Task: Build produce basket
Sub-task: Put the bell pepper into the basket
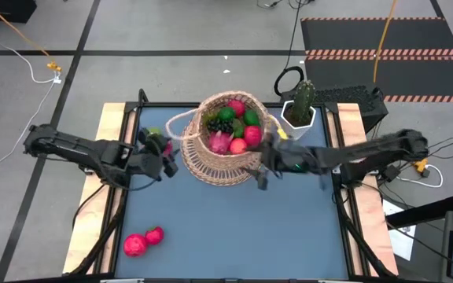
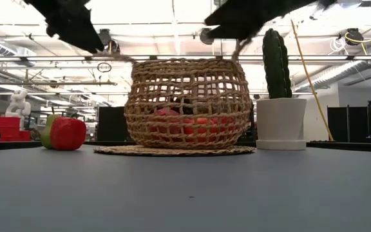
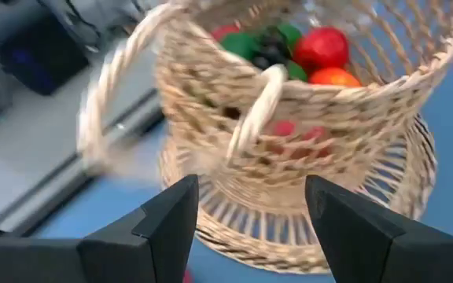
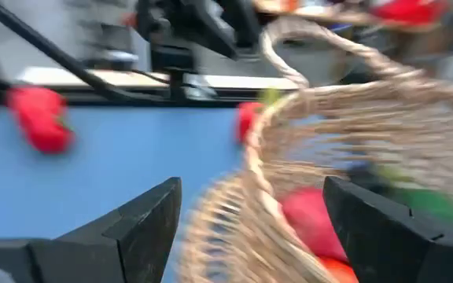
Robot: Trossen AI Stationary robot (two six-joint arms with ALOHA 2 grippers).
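The tan woven basket [image 1: 226, 145] stands on its flared base in the middle of the table. It holds red, pink, green and dark produce [image 1: 234, 126], and its looped handle [image 1: 181, 119] leans to the left. My left gripper [image 1: 168, 163] is open just left of the basket, which fills its wrist view [image 3: 289, 118]. My right gripper [image 1: 261, 170] is open at the basket's right near side, with the basket's wall [image 4: 344, 149] close before its fingers. A red fruit and a green pear lie on the table by the left gripper. Two red fruits [image 1: 141, 240] lie near the front left. My right gripper stands open against the basket's upper right side [image 4: 234, 224], coming level from the table's right. I cannot tell whether a finger touches the weave. My left gripper touches nothing that shows.
A green cactus [image 1: 303, 96] in a white pot [image 2: 281, 122] stands close behind the basket's right side. The red fruit and the green pear also show left of the basket in the low view [image 2: 63, 133]. Bare blue table [image 1: 250, 228] lies in front of the basket.
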